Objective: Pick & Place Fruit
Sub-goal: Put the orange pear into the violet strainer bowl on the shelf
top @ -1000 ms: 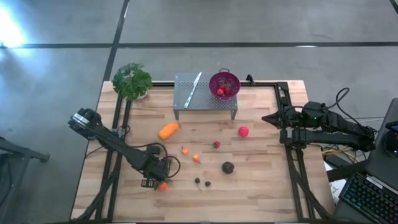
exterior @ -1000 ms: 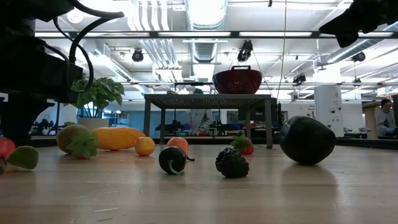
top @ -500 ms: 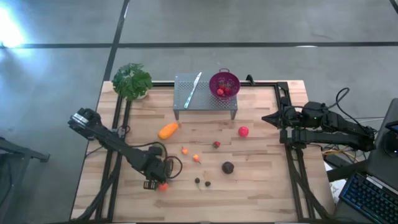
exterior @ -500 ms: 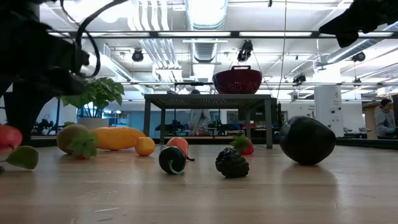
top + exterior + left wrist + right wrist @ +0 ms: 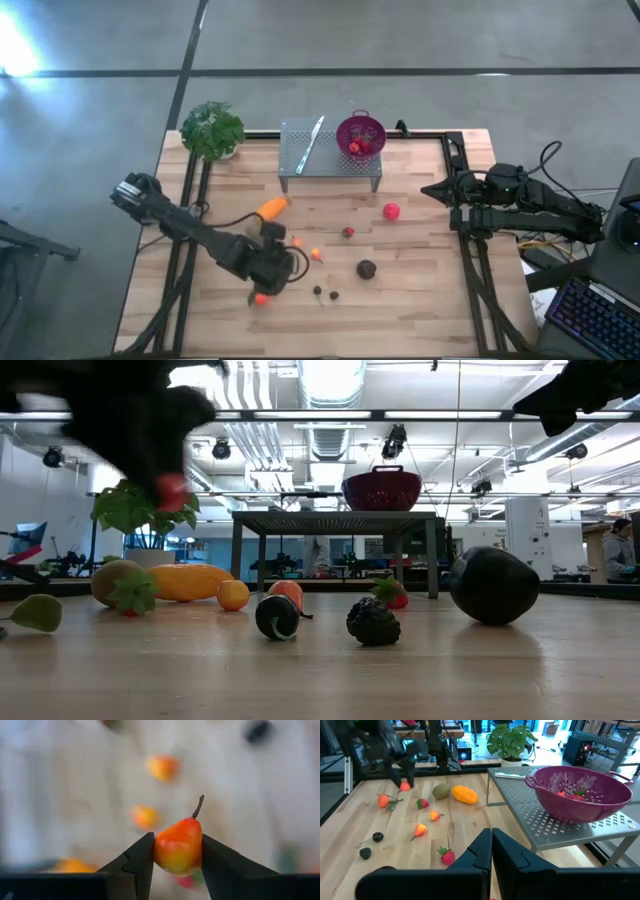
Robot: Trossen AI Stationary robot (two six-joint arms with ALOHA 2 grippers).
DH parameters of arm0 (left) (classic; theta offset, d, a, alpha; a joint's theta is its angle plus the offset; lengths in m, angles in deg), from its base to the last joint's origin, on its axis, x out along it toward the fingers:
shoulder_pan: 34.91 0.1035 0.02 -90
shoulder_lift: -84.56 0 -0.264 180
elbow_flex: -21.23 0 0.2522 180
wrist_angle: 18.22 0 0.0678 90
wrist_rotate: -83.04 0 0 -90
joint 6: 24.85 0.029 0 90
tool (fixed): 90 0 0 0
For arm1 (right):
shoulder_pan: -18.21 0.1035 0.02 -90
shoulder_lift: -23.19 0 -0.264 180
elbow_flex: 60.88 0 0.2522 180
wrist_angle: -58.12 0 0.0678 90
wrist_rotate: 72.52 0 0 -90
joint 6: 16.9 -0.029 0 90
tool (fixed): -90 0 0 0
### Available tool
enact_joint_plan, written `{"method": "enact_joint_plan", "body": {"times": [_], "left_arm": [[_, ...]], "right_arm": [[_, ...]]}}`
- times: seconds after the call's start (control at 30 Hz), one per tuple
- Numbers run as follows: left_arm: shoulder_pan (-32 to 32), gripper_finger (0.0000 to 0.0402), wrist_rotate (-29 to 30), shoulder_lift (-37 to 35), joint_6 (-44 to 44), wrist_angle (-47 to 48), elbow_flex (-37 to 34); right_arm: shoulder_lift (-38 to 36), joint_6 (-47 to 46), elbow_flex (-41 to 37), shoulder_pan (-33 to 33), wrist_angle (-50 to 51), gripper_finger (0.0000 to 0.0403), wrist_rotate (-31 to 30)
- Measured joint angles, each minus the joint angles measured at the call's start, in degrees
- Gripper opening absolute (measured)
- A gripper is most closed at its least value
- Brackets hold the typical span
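**Fruit: small pear-shaped piece clamped in the left grip, clear of the table**

Pear-shaped piece point(image 5: 178, 851), orange shading to red, glossy, with a thin dark stem point(image 5: 199, 806) on top. Sits pinched at its widest part between the two dark fingers of the left gripper point(image 5: 176, 840), which are partly closed and press both flanks. Hangs above the near-left part of the wooden table point(image 5: 420, 300).

Looks light, hard and smooth, probably hollow plastic. Likely to slip or twist if squeezed near the tapered top. Best taken across the round belly, as now, and never by the stem.

Lying loose on the boards: elongated orange fruit point(image 5: 271, 208), matte and the largest; red ball point(image 5: 391, 211) and dark purple ball point(image 5: 366, 268), both apt to roll. Beyond these, purple colander point(image 5: 360, 135), perforated, on a grey perforated metal stand point(image 5: 300, 150).

Right gripper point(image 5: 491, 851) parked at the table's right edge, fingers pressed together, holding nothing.
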Motion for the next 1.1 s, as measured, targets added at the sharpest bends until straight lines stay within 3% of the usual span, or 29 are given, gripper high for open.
{"method": "enact_joint_plan", "body": {"times": [0.27, 0.47, 0.67, 1.1], "left_arm": [[5.1, 0.0147, 21.9, 0.0, 16.6, -10.2, 7.9], [11.2, 0.0147, 24.0, 0.0, 31.0, -27.1, 10.1], [18.0, 0.0147, 20.5, 0.0, 38.9, -39.3, 11.5], [33.4, 0.0147, -7.0, 0.0, 34.5, -60.2, 12.1]], "right_arm": [[0.0, 0.0, 0.0, 0.0, 0.0, 0.0008, 0.0], [0.0, 0.0, 0.0, 0.0, 0.0, 0.0008, 0.0], [0.0, 0.0, 0.0, 0.0, 0.0, 0.0008, 0.0], [0.0, 0.0, 0.0, 0.0, 0.0, 0.0008, 0.0]]}}
